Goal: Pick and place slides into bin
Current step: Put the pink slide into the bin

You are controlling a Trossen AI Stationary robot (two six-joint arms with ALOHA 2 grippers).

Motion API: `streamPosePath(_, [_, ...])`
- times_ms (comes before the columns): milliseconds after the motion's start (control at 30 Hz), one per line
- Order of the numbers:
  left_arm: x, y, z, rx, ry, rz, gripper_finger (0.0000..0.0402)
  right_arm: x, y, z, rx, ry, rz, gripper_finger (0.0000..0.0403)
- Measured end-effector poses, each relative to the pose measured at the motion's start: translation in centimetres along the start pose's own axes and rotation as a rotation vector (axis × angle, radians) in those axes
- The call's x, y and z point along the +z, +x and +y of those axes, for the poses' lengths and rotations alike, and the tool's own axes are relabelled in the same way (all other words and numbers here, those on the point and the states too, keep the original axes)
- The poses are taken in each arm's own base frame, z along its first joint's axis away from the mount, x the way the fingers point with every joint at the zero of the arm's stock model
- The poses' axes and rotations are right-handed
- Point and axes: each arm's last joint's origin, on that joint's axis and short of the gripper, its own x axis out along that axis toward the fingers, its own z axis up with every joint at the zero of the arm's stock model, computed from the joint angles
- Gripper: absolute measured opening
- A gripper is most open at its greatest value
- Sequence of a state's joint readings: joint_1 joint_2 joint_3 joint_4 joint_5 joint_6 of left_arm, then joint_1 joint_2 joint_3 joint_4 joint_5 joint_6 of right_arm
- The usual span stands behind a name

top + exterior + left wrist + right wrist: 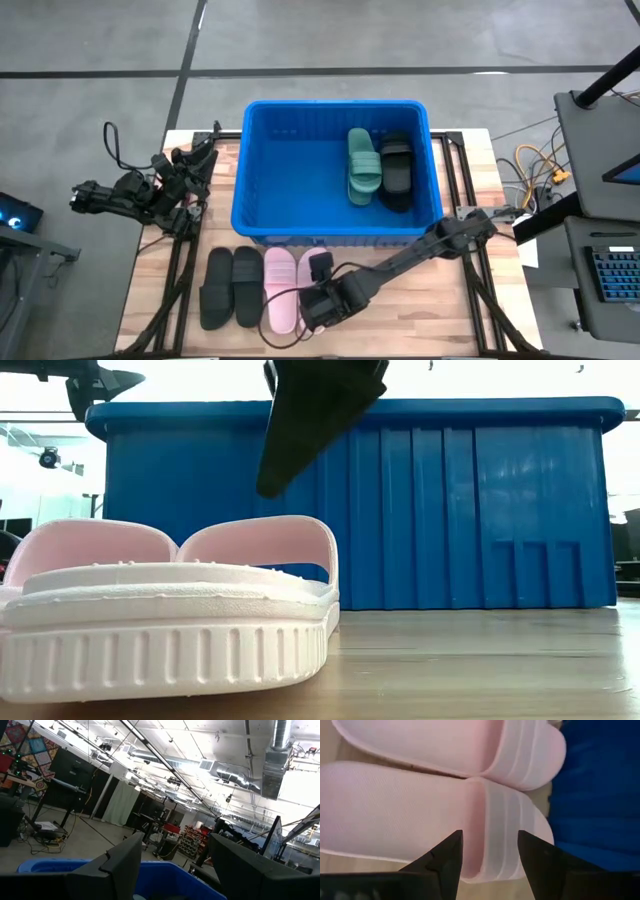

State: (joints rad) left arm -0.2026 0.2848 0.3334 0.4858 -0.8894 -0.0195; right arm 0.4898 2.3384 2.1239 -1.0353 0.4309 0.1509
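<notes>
— Where's the right arm now?

— Stretched low across the lower middle of the overhead frame, elbow near the bin's (338, 170) lower right corner, forearm running down-left. The right gripper (322, 300) hangs over the pink slides (281, 288), fingers (445, 857) parted, nothing between them. From its wrist camera the two dark wedge-shaped fingers straddle the ribbed strap of the nearer pink slide.

— And the left one?

— Folded up at the left edge of the bench (450, 310), well away from the footwear. The left gripper (197, 160) sits near the bin's upper left corner; its wrist camera looks up at the ceiling with the fingers (120, 865) spread apart, holding nothing.

— What's in the bin already?

— A green slide (363, 166) and a black slide (397, 172), lying side by side toward the right wall. The bin is bright blue plastic, rectangular, with vertical ribs down its walls and a thick rim.

— Still outside?

— The black pair (231, 285) at lower left, touching the pink pair on their right, all in a row below the bin. Up close the pink rubber looks matte and finely textured, with a grooved sole edge. The bench is pale wood planks.
</notes>
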Motion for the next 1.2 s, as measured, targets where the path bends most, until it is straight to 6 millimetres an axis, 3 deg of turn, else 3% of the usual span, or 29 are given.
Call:
streamPosePath(467, [0.0,0.0,0.0,0.000,0.000,0.000,0.0217,-0.2,2.9,-0.8,-0.058,-0.065,0.054,0.0172])
streamPosePath(567, [0.0,0.0,0.0,0.000,0.000,0.000,0.0217,-0.3,3.2,-1.0,-0.005,-0.080,0.067,0.0171])
streamPosePath(733, [0.0,0.0,0.0,0.000,0.000,0.000,0.0217,-0.3,3.4,-1.3,-0.060,-0.067,0.069,0.0165])
streamPosePath(1000, [0.0,0.0,0.0,0.000,0.000,0.000,0.0217,-0.8,4.0,-1.6,-0.097,-0.035,0.087,0.0110])
streamPosePath(1200, [0.0,0.0,0.0,0.000,0.000,-0.001,0.0217,-1.0,4.2,-1.5,-0.075,-0.002,0.101,0.0037])
